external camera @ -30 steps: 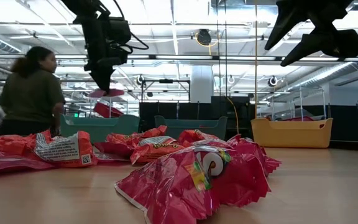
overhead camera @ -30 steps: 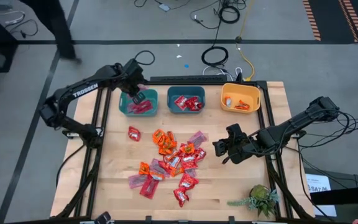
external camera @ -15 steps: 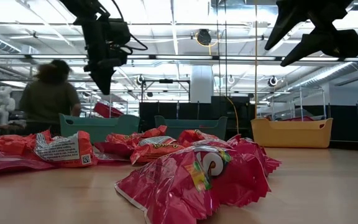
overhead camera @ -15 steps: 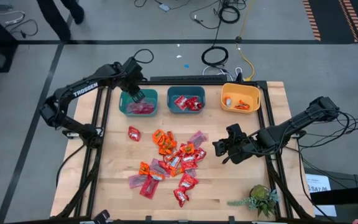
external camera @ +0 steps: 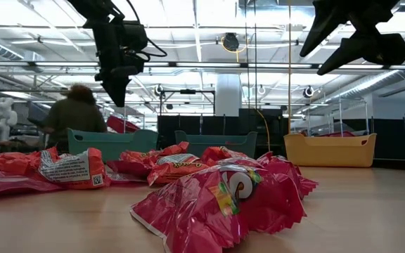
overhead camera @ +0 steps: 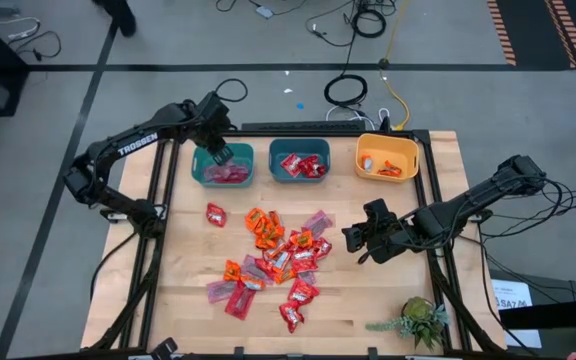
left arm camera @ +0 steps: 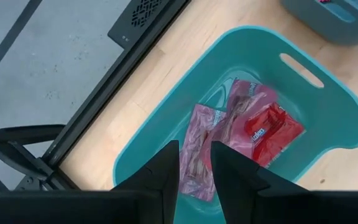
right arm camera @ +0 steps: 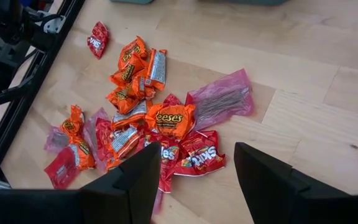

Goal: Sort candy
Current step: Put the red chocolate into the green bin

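The candy (overhead camera: 278, 255) lies in a loose pile of red, orange and mauve wrappers on the middle of the wooden table, also in the right wrist view (right arm camera: 160, 124) and close up in the low view (external camera: 216, 190). My left gripper (overhead camera: 218, 155) hangs over the left teal bin (overhead camera: 200, 172), its fingers a little open and holding nothing (left arm camera: 194, 168). Under it in the bin (left arm camera: 328, 93) lie mauve sweets (left arm camera: 201, 152) and a red one (left arm camera: 272, 127). My right gripper (overhead camera: 351, 238) hovers half open (right arm camera: 197, 180) just right of the pile, above the table.
A middle teal bin (overhead camera: 275, 165) holds red sweets, and a yellow bin (overhead camera: 363, 150) holds a few more at the far edge. One red sweet (overhead camera: 215, 213) lies apart, left of the pile. A small plant (overhead camera: 418, 320) stands at the near right corner. A person (external camera: 76, 112) moves behind the table.
My left gripper has let go of a mauve sweet that hung from its fingertips over the left teal bin; the sweet has dropped into the bin. The gripper has stayed above the bin. The person behind the table has walked to the right.
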You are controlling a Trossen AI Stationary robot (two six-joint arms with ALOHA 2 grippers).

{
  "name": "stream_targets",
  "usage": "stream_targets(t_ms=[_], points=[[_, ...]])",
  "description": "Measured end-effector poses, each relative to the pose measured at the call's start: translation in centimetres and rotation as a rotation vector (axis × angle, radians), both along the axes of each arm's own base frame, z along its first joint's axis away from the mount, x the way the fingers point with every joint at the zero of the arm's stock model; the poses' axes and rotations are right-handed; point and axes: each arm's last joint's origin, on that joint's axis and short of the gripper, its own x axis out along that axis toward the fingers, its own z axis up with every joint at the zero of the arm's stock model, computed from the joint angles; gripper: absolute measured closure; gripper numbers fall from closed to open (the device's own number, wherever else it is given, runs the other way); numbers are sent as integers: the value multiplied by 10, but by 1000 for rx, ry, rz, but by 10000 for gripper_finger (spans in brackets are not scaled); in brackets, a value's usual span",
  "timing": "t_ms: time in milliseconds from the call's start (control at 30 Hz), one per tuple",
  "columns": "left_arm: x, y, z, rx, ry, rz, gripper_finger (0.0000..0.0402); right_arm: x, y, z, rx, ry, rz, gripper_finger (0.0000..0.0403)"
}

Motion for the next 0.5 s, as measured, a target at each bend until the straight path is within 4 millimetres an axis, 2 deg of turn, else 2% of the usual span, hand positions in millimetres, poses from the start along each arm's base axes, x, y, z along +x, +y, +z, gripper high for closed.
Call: stream_targets(t_ms=[500], points=[[0,-1,0,-21,-11,32,298,1,0,1,1,-8,4,206]])
